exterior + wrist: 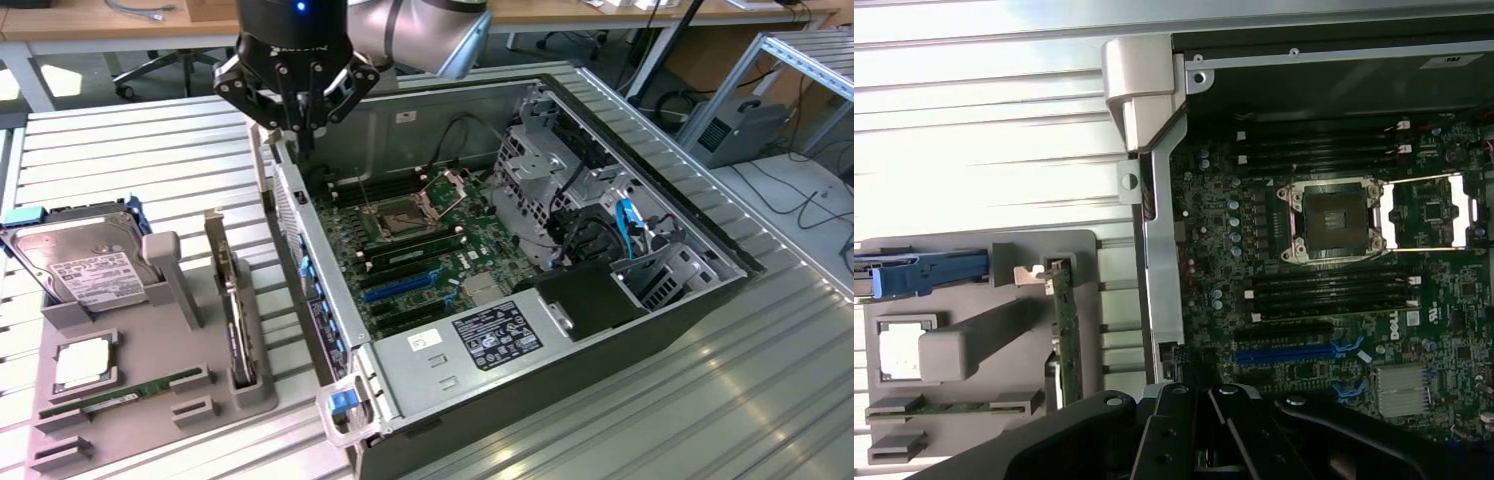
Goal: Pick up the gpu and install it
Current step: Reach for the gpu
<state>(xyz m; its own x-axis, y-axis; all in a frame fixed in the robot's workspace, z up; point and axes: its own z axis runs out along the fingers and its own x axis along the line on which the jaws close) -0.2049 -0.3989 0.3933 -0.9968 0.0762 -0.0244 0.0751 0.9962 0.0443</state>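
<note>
**Claw clenched and empty above the case; gpu standing in its tray**

Exterior view: your claw (302, 148) hangs clenched with nothing between its fingers. It points straight down at the far corner of the open computer case (561, 372), on the exterior view's left side of the case. The case lies on its side on the slatted metal table (160, 150), with its motherboard (414, 262) and bare processor socket (400, 222) facing up. The gpu (236, 330) stands on edge in a slot of the grey tray (144, 345). It sits at the tray's edge nearest the case and just beside the case wall, well apart from the claw. You can also see a hard drive (87, 265) at the tray's far corner. A square chip (83, 362) and a narrow RAM stick (114, 393) lie toward the tray's near edge.

Wrist view: the claw (1201, 402) shows as dark linkages drawn together over the case's silver edge rail (1159, 250). The gpu (1064, 330) appears edge-on, upright in its slot along the tray (1082, 262), between a grey upright block and the rail. The table (984, 130) runs bright beyond the tray.
</note>
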